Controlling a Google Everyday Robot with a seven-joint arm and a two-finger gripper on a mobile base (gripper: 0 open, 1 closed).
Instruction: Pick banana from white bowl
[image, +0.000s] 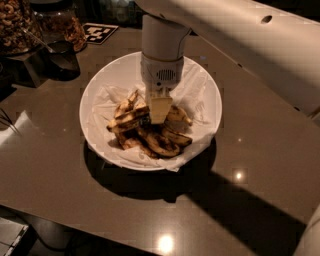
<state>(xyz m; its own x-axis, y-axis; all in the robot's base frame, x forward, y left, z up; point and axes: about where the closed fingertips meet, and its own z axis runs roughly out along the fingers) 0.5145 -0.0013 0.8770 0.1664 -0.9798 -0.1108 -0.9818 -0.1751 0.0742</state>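
The wide white bowl, lined with crumpled white paper, stands in the middle of the brown table. A pile of overripe bananas lies in it. A long yellow banana with brown-black streaks lies across the pile's left side, its right end under the gripper. My gripper hangs straight down from the white wrist into the top of the pile, touching the bananas. The wrist hides the back of the pile.
A dark cup stands left of the bowl at the back. Jars of nuts and a black-and-white tag are at the far left. The white arm crosses the upper right. The table's front edge runs below.
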